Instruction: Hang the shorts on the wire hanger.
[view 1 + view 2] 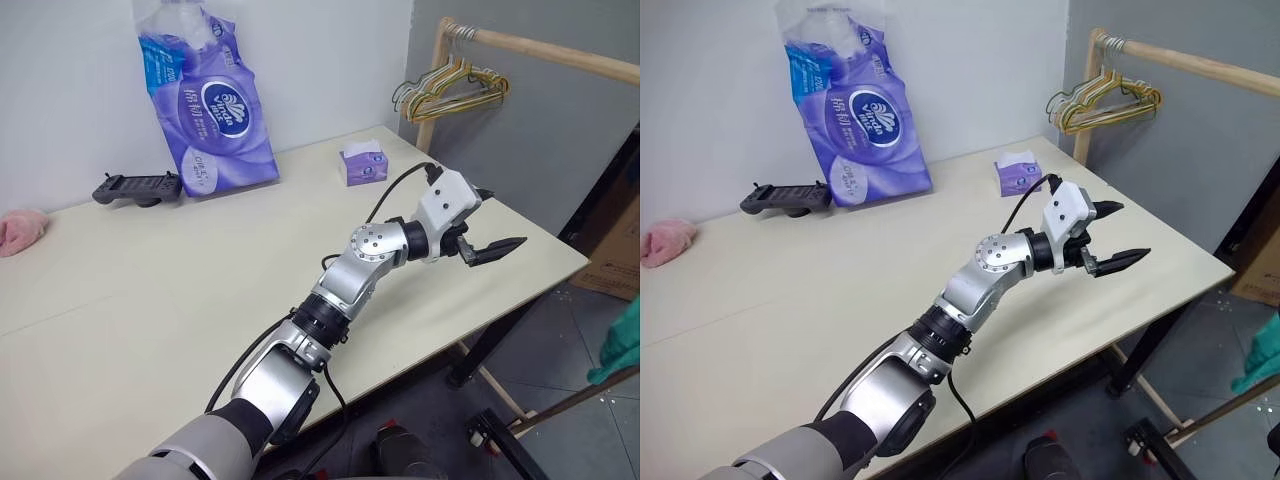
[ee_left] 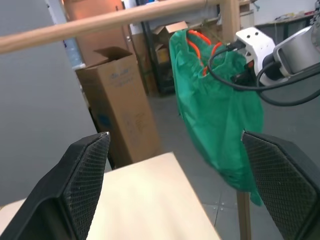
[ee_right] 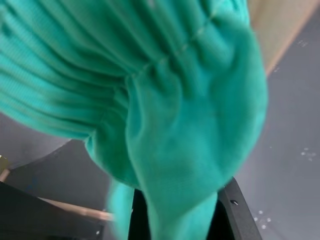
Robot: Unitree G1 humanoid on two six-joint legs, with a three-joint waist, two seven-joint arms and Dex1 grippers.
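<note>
Right hand [image 2: 240,75] gripping shorts [image 2: 215,110] — cardboard box [image 2: 117,100] open-topped

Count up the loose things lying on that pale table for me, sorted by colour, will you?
Purple: 2, the tissue pack and the small tissue box
Black: 1, the game controller
Pink: 1, the fluffy cloth
Total: 4

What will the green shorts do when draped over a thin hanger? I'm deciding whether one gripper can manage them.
Probably floppy: the shorts hang in a limp bunch from the right gripper, folds falling straight down. Likely light, since a pinch of gathered fabric carries them. The loose orange drawstring could snag on wire.
</note>
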